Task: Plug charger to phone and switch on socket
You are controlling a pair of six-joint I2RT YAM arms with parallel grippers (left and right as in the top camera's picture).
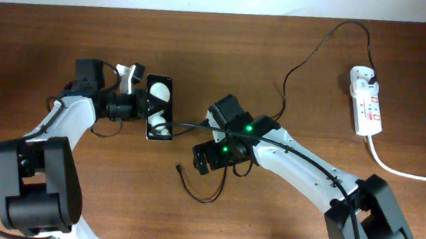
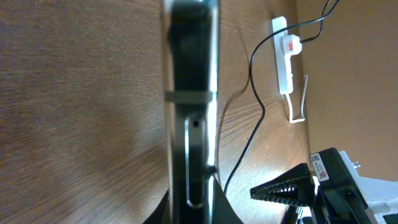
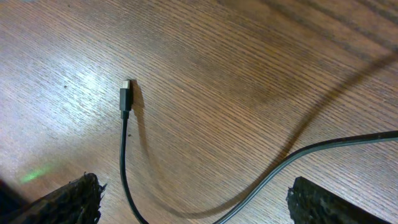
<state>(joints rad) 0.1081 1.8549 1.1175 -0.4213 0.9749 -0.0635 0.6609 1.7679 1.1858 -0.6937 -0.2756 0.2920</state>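
Black charger tip: lay on wood-grain worktop, ahead of right tool, which was spread wide, empty.
Left tool: clamped the glossy slim phone.

We seem to be in a robotics lab: two white-and-black robot arms stand at a wooden bench.
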